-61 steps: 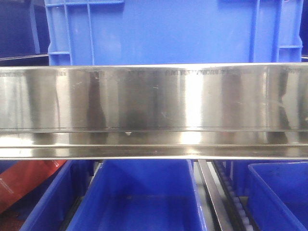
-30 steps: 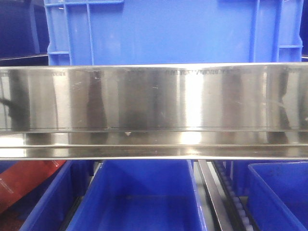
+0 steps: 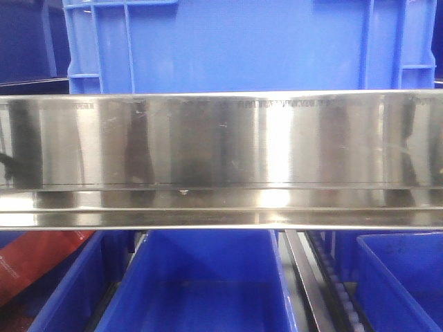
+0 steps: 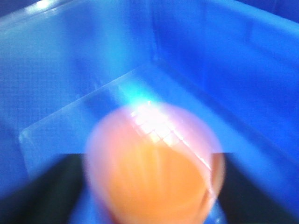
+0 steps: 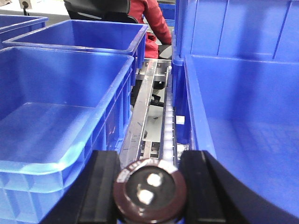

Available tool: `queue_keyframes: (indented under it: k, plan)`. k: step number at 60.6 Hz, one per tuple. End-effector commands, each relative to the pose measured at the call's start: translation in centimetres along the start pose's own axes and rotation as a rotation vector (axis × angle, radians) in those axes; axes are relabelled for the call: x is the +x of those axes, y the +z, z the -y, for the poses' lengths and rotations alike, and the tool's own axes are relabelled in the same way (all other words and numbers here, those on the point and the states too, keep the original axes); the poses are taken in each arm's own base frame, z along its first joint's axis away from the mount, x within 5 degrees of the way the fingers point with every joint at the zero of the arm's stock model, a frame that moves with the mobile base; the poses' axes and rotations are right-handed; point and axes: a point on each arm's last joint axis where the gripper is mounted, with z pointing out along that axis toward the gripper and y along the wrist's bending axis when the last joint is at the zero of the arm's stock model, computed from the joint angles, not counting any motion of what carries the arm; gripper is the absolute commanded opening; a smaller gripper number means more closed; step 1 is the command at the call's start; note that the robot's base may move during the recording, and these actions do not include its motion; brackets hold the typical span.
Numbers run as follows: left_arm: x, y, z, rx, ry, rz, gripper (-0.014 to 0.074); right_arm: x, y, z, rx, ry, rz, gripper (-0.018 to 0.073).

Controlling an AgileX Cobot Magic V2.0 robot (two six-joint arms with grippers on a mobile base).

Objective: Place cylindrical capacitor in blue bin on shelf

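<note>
Your right gripper (image 5: 149, 185) is pinching the cylindrical capacitor (image 5: 149, 192) between its two black fingers (image 5: 100, 186), one on each side. You are looking at the capacitor's flat round end. It is dark brown with a lighter ring and two small shiny spots. It is up in the gripper, low in the view. It lines up with the roller track (image 5: 168, 121) that runs between the left blue bin (image 5: 60, 121) and the right blue bin (image 5: 243, 121). Far back you can see a person in red (image 5: 152, 21)

Your left gripper (image 4: 152, 191) is down inside a blue tub (image 4: 224, 56). An orange round thing (image 4: 149, 158) sits tight between its dark fingers (image 4: 42, 191), so those jaws are closed on it. That picture is very blurry

From the front you see the shelf (image 3: 221, 149) with its wide shiny rail. A big blue crate (image 3: 242, 41) stands above the rail, and a lower blue bin (image 3: 208, 283) sits under it
</note>
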Motion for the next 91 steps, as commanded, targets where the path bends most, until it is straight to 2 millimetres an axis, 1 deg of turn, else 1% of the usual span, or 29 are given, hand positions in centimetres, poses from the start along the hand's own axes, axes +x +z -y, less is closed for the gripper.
queue_keyframes:
  k: [1,4,7,12,18,21,26,29,30,32,33,36,37,38,39,45,48,49,50,51,54,59,62,67,76,79,84,89,91]
  plan:
    - [-0.9,-1.1,0.2,0.006,-0.004,0.052,0.0591,-0.7,-0.3,0.0,0.003,-0.007,0.06,0.0002]
    - [-1.0,-1.5,0.1,0.005,-0.004,0.058,0.0611,-0.7,-0.3,0.0,0.004,-0.007,0.062,0.0002]
    - [-1.2,-2.0,0.1,0.003,-0.003,0.064,0.061,-0.7,-0.3,0.0,0.004,-0.007,0.062,0.0002]
    - [-1.5,-3.5,0.0,0.001,-0.004,0.073,0.0604,-0.7,-0.3,0.0,0.003,-0.007,0.056,0.0002]
    - [-1.8,-5.8,-0.2,-0.001,-0.006,0.077,0.0571,-0.7,-0.3,0.0,0.003,-0.007,0.056,0.0002]
    - [-1.9,-7.2,-0.4,-0.007,-0.008,0.074,0.0528,-0.6,-0.1,0.0,0.003,-0.007,0.051,0.0002]
    - [-1.9,-9.6,-0.9,-0.018,-0.015,0.064,0.0387,-0.6,0.1,-0.1,-0.004,-0.006,0.045,0.0002]
    - [-1.9,-11.2,-1.3,-0.029,-0.023,0.064,0.0265,-0.6,0.5,-0.1,-0.009,-0.006,0.036,0.0002]
    - [-1.9,-11.8,-1.5,-0.032,-0.025,0.065,0.021,-0.6,0.5,-0.1,-0.012,-0.006,0.035,0.0002]
    - [-1.8,-12.9,-1.8,-0.041,-0.03,0.068,0.0136,-0.7,0.8,-0.2,-0.016,-0.007,0.033,0.0002]
    - [-1.7,-13.4,-1.9,-0.045,-0.033,0.064,0.0082,-0.7,1.0,-0.2,-0.019,-0.007,0.033,0.0002]
    - [-1.4,-15.0,-2.2,-0.056,-0.039,0.063,-0.0022,-0.9,1.4,-0.3,-0.031,-0.01,0.029,0.0002]
    - [-1.2,-15.6,-2.4,-0.061,-0.042,0.065,-0.0071,-1.1,1.5,-0.4,-0.037,-0.011,0.029,0.0002]
    - [-1.0,-16.0,-2.4,-0.064,-0.045,0.061,-0.0101,-1.2,1.6,-0.5,-0.042,-0.012,0.029,0.0002]
    - [-0.8,-16.4,-2.5,-0.067,-0.046,0.059,-0.011,-1.3,1.7,-0.6,-0.049,-0.014,0.029,0.0002]
    - [0.6,-19.1,-2.8,-0.084,-0.063,0.056,-0.0111,-2.5,2.8,-1.1,-0.088,-0.019,0.026,0.0002]
    - [1.8,-20.0,-2.8,-0.089,-0.074,0.046,-0.0111,-3.3,3.6,-1.5,-0.113,-0.024,0.024,0.0002]
    - [2.1,-20.7,-2.8,-0.093,-0.078,0.053,-0.0111,-3.5,3.9,-1.6,-0.119,-0.025,0.024,0.0002]
    - [2.6,-20.7,-2.7,-0.096,-0.087,0.044,-0.0111,-3.7,4.3,-1.8,-0.125,-0.027,0.017,0.0002]
    - [2.9,-21.4,-2.7,-0.098,-0.093,0.054,-0.0111,-4.1,4.4,-1.9,-0.134,-0.029,0.022,0.0002]
    - [4.0,-22.1,-2.6,-0.102,-0.102,0.054,-0.0111,-4.6,5.3,-2.4,-0.158,-0.034,0.014,0.0002]
    - [6.1,-23.8,-2.5,-0.118,-0.129,0.07,-0.0111,-5.9,6.6,-3.4,-0.198,-0.044,0.01,0.0002]
    - [7.2,-24.8,-2.4,-0.133,-0.159,0.083,-0.0111,-6.6,7.6,-4.1,-0.224,-0.051,0.0,0.0002]
    - [9.6,-26.5,-2.3,-0.16,-0.198,0.103,-0.0111,-7.4,9.7,-5.4,-0.268,-0.065,-0.034,0.0002]
    - [13.0,-28.4,-2.0,-0.195,-0.24,0.121,-0.0111,-8.0,14.2,-8.0,-0.325,-0.091,-0.11,0.0002]
    - [13.9,-28.9,-1.9,-0.203,-0.247,0.128,-0.0111,-7.8,15.8,-8.8,-0.337,-0.098,-0.143,0.0002]
    - [15.3,-29.8,-1.6,-0.211,-0.254,0.145,-0.0111,-7.2,18.8,-10.0,-0.354,-0.109,-0.208,0.0002]
    - [16.1,-30.6,-1.4,-0.213,-0.258,0.165,-0.0111,-5.9,21.9,-11.1,-0.373,-0.092,-0.283,0.0002]
    - [16.2,-30.8,-1.4,-0.214,-0.257,0.173,-0.0111,-5.4,22.8,-11.3,-0.373,-0.094,-0.301,0.0002]
